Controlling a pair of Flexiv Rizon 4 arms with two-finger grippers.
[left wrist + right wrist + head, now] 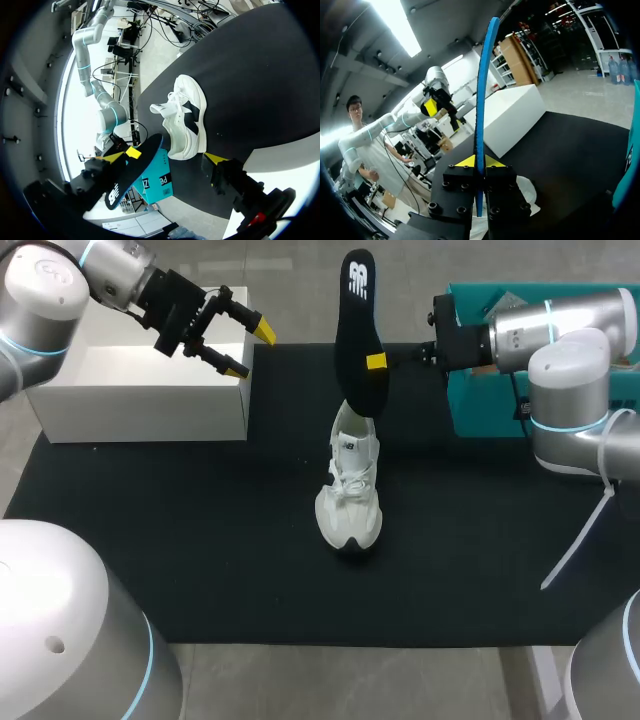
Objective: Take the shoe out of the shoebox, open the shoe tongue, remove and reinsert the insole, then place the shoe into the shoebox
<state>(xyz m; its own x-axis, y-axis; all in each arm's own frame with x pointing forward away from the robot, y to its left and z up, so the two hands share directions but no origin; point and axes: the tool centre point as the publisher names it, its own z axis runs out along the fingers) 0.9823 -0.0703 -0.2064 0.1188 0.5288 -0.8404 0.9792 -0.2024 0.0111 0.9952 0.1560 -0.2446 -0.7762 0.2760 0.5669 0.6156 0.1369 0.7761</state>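
Your right gripper (375, 362) pinches the logo-printed insole (358, 325) over the shoe (350, 495); left gripper (250, 350) gapes wide near the white box (140, 390).

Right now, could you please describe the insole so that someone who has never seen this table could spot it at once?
Find the black mat on the table and the white shoe at its middle. Above the shoe, the right gripper holds the insole upright. It is the only thin, dark, foot-shaped piece, with a white mark near its top end.
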